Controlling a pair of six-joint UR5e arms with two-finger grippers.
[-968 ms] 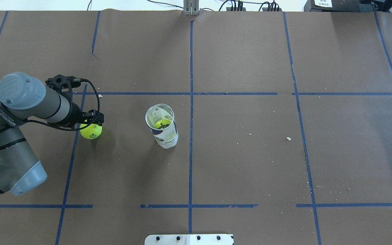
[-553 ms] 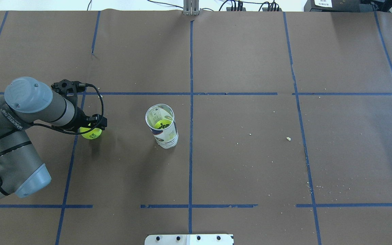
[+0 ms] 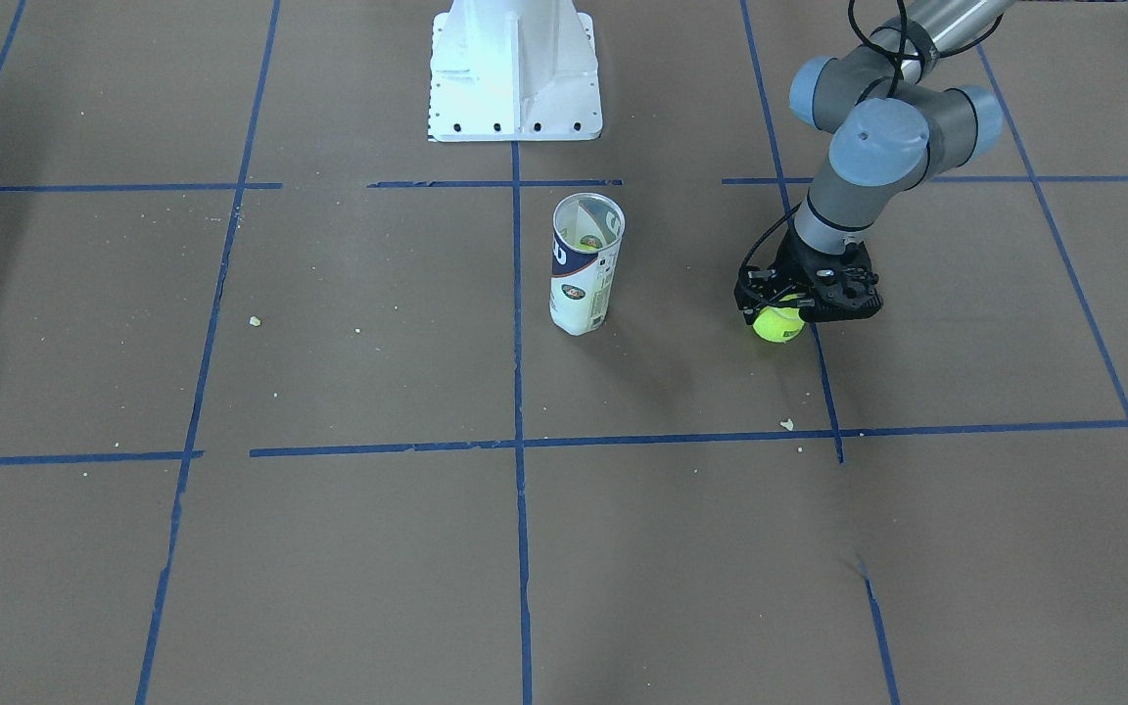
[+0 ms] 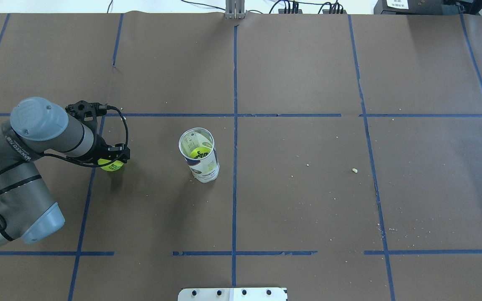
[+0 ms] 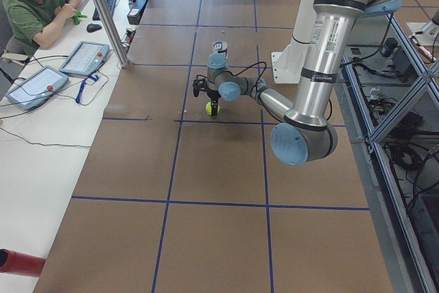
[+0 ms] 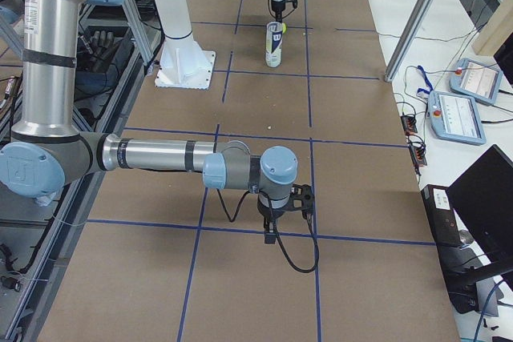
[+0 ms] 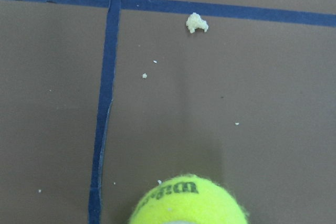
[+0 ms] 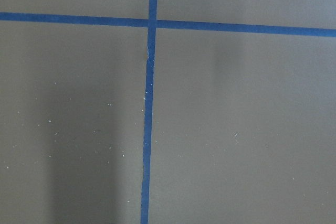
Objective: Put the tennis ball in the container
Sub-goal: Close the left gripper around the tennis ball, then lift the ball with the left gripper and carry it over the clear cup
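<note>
On the tabletop's left, your left fingers sit over the tennis ball, grip unclear; upright container stands rightward.

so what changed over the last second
The left end effector came down over the tennis ball, hiding more of it in the overhead view; whether it has gripped it is unclear. The tennis ball and the container, with another ball inside, stayed put.
</note>
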